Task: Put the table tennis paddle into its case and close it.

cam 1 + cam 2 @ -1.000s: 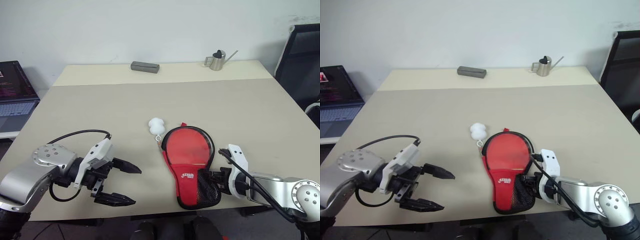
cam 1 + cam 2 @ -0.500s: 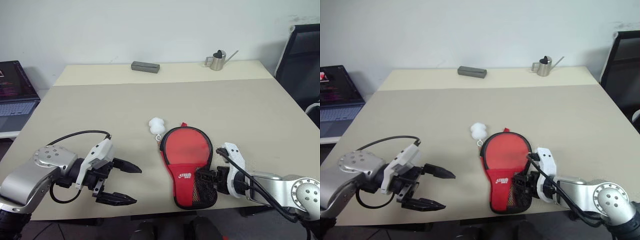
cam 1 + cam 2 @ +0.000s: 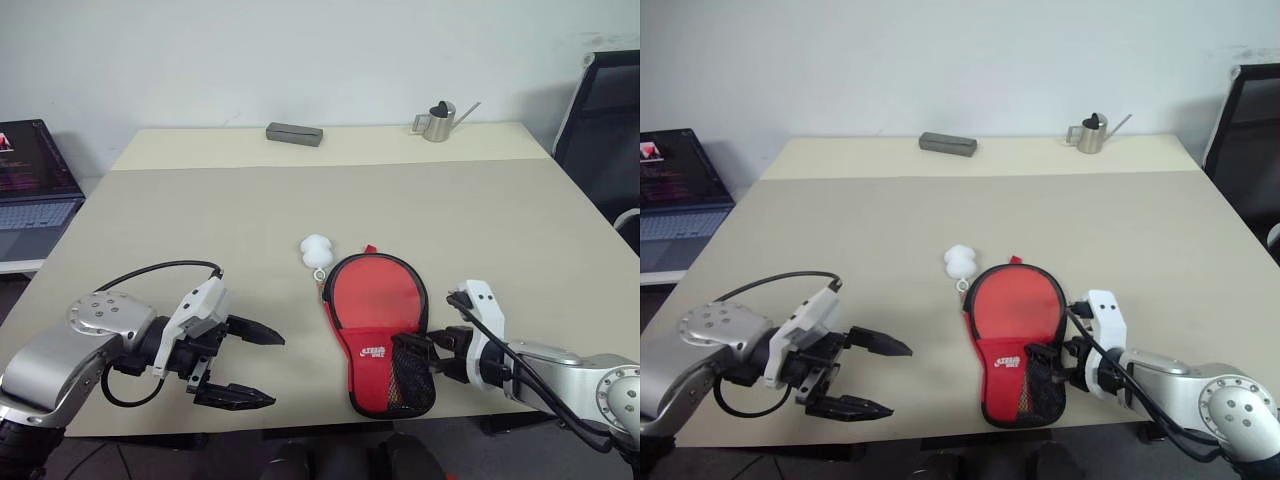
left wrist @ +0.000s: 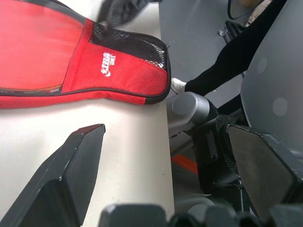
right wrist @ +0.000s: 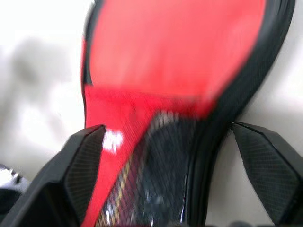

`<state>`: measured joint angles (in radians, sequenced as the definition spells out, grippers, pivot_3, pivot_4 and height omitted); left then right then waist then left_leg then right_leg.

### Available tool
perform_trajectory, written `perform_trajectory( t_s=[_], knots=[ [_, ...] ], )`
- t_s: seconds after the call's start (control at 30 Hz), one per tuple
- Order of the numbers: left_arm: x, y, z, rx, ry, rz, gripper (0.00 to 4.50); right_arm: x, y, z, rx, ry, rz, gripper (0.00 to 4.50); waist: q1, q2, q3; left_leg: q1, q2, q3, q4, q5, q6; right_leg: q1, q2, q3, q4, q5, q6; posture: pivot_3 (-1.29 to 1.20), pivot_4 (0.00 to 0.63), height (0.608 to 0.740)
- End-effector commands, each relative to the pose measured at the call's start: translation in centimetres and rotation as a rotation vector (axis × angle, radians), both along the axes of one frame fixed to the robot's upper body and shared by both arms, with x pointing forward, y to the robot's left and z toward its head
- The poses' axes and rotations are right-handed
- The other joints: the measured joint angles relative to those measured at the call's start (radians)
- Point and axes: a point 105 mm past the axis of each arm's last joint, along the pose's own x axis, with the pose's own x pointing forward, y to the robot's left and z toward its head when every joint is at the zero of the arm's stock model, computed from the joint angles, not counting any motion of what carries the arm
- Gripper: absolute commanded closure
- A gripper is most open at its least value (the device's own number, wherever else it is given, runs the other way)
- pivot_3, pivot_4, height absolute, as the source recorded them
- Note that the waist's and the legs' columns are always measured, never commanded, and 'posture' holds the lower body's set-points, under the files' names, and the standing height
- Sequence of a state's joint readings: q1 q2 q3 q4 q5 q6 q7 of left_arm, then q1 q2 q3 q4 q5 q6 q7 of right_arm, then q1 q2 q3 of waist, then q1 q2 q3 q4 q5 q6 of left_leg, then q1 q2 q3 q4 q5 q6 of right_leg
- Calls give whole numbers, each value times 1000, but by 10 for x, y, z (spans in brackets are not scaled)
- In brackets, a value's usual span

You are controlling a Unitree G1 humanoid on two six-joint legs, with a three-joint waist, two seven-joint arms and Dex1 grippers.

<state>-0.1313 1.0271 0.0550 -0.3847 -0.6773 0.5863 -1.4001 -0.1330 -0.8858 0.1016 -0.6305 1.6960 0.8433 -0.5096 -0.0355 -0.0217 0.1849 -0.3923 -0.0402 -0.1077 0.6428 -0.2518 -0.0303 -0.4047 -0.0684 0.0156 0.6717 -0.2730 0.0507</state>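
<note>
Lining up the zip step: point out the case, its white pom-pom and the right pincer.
case (image 3: 380, 352): left eye view, red outer fabric by the logo.
white pom-pom (image 3: 317, 248): left eye view, its middle.
right pincer (image 3: 425, 352): left eye view, between its fingertips.

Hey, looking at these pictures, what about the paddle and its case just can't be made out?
- Paddle handle: head views, hidden under the case's red flap and mesh pocket.
- Zipper: head views, too small to tell how far it is closed; only the pom-pom shows.
- Case's round end: left wrist view, cut off by the picture's edge.
- Mesh and logo: right wrist view, blurred.
- Right gripper: head views, contact with the case unclear.
</note>
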Motion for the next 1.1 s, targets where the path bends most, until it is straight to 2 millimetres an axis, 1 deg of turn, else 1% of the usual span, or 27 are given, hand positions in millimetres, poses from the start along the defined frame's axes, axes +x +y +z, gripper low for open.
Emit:
perform_trajectory(
  t_s=[0.03,0.1,0.17,0.23,0.33,0.43,0.53,0.57,0.67,0.77,0.87,0.93,1.1],
  knots=[
    [13,2,12,-38,-79,77,0,6,1,21,-7,-154,57,40,2,0,0,0,0,0,0,0,0,0,0,0,0,0,0,0,150,740],
    [19,2,16,-67,-99,126,0,10,2,28,-23,-234,111,40,3,0,0,0,0,0,0,0,0,0,0,0,0,0,0,0,150,740],
    [25,4,19,-97,-121,193,0,10,10,40,-43,-350,235,40,2,0,0,0,0,0,0,0,0,0,0,0,0,0,0,0,150,740],
    [29,5,21,-117,-136,236,0,11,13,46,-56,-429,319,40,3,0,0,0,0,0,0,0,0,0,0,0,0,0,0,0,150,740],
    [40,8,29,-162,-179,323,0,21,10,55,-76,-529,374,40,5,0,0,0,0,-1,1,0,0,0,0,-1,0,0,0,0,150,740],
    [55,13,35,-199,-241,436,0,32,11,65,-80,-599,443,40,3,0,0,0,0,0,1,0,0,0,0,-1,0,0,0,0,150,740],
    [80,26,36,-184,-351,596,0,42,17,73,-74,-657,465,40,5,0,0,0,0,0,2,0,0,0,0,0,1,1,0,0,150,740],
    [85,28,37,-183,-369,628,0,43,19,74,-73,-672,470,40,5,0,0,0,0,0,2,0,0,0,0,-1,1,1,0,0,150,740],
    [106,45,37,-142,-458,770,0,46,32,68,-82,-726,549,40,4,0,0,0,0,-1,2,0,0,0,0,-1,2,1,0,0,150,740],
    [114,51,36,-124,-492,824,0,47,40,61,-71,-757,573,40,4,0,0,0,-1,-1,1,0,-1,0,-1,-1,2,1,1,0,150,740],
    [115,48,33,-125,-485,807,0,44,44,47,-69,-729,635,40,5,0,0,0,-1,-2,1,0,-1,-1,-1,0,2,1,1,0,150,740],
    [116,45,32,-124,-486,798,0,47,45,40,-67,-708,640,40,5,0,0,0,-1,-2,2,0,-1,-1,-2,0,2,1,1,0,150,740],
    [122,36,35,-134,-492,778,0,54,49,34,-70,-701,607,40,5,0,0,0,-1,-2,2,0,-2,-1,-1,-1,4,1,1,0,150,740]
  ],
)
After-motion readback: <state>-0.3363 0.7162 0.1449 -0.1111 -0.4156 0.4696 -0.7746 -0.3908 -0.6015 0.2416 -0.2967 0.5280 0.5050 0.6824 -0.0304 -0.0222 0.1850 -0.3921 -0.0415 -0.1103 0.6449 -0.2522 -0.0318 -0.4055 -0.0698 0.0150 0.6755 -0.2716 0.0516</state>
